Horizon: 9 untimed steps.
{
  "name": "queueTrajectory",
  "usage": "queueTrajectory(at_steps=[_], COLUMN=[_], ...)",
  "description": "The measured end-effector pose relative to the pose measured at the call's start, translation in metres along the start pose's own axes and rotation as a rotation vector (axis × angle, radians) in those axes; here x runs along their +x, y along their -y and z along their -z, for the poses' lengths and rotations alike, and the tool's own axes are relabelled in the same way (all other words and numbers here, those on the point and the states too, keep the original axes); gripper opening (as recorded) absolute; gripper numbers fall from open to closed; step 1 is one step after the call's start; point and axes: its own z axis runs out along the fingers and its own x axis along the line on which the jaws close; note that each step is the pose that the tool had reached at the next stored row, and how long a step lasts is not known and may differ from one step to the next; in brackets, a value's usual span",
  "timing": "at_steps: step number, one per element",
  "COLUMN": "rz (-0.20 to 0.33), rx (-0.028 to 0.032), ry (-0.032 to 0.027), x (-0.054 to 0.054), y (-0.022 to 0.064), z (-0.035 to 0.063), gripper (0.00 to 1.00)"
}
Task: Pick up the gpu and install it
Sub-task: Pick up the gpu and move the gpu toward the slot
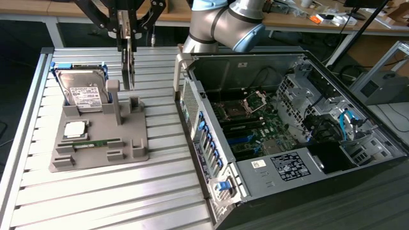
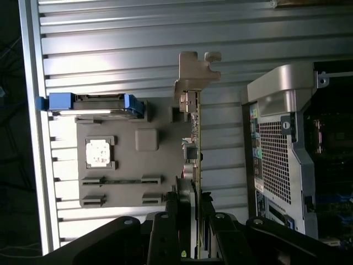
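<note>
The gpu (image 1: 128, 64) hangs on edge above the grey holder (image 1: 131, 155), its lower end just over the holder's upright posts. My gripper (image 1: 126, 31) is shut on the card's upper end, at the exterior view's upper left. In the wrist view the gpu (image 2: 194, 138) is seen edge-on, with its silver end bracket (image 2: 196, 69) at the far end. Here the gripper (image 2: 192, 218) clamps the near end between its dark fingers (image 2: 175, 221). The card is lifted clear of the holder's slot.
The holder also carries a hard drive (image 1: 83, 91) in blue rails, a processor chip (image 1: 74, 128) and a green memory stick (image 1: 96, 142). An open computer case (image 1: 288, 134) with its motherboard exposed lies at the exterior view's right. Everything rests on a slatted metal table (image 1: 96, 201).
</note>
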Motion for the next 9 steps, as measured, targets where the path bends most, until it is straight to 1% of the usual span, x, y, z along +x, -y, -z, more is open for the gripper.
queueTrajectory(at_steps=[9], rz=[0.000], rx=[-0.0002], ry=[0.0000], x=[-0.0002], y=[-0.0004], z=[0.0095], gripper=[0.27])
